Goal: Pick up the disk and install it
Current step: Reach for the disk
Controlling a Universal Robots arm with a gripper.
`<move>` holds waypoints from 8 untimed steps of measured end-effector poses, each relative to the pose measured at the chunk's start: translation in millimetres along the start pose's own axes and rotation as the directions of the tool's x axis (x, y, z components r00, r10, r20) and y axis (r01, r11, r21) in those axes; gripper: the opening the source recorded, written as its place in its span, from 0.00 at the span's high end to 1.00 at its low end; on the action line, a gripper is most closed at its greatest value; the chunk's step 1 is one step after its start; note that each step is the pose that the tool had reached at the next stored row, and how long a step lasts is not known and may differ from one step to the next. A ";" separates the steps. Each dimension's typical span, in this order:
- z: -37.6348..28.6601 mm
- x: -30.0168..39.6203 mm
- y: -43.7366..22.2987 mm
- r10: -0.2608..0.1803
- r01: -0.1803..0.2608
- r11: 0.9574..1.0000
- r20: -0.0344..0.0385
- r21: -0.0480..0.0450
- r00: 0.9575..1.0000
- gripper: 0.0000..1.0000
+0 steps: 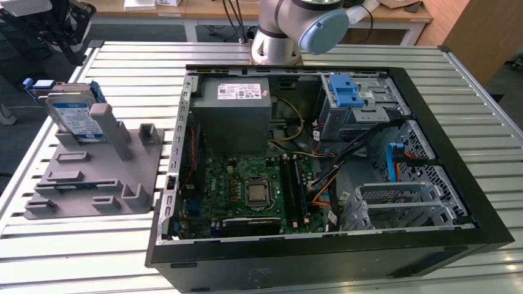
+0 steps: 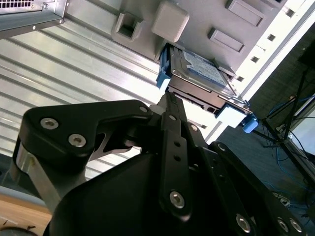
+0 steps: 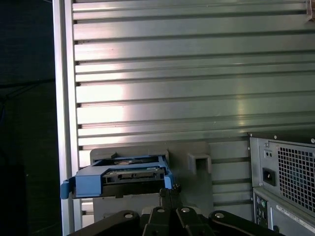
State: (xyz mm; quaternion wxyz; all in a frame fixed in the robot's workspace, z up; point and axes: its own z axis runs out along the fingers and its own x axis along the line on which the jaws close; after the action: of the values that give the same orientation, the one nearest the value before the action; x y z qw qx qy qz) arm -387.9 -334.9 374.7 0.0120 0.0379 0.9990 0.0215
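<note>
The disk (image 1: 78, 116) stood on edge in the grey holder (image 1: 90, 177) on the table (image 1: 82, 257), off to the exterior view's left of the open case (image 1: 327, 244). In the first wrist view the disk's blue-framed edge (image 3: 130, 174) ran crosswise, just left of the gripper's fingertips. In the second wrist view the gripper (image 2: 167, 98) had its fingers pressed together on nothing, pointing at the disk (image 2: 199, 73). They looked short of touching it, by my reckoning.
</note>
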 end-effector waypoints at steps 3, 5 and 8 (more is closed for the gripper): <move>0.1 0.9 -0.1 0.000 0.000 1.000 0.000 0.000 1.000 0.89; 0.2 3.9 -0.3 0.000 0.000 1.000 0.000 0.000 1.000 0.89; 0.5 15.2 -1.1 0.000 0.000 1.000 0.000 0.000 1.000 0.89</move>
State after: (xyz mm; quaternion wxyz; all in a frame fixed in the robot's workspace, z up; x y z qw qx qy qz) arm -403.2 -334.8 373.9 0.0120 0.0379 0.9990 0.0215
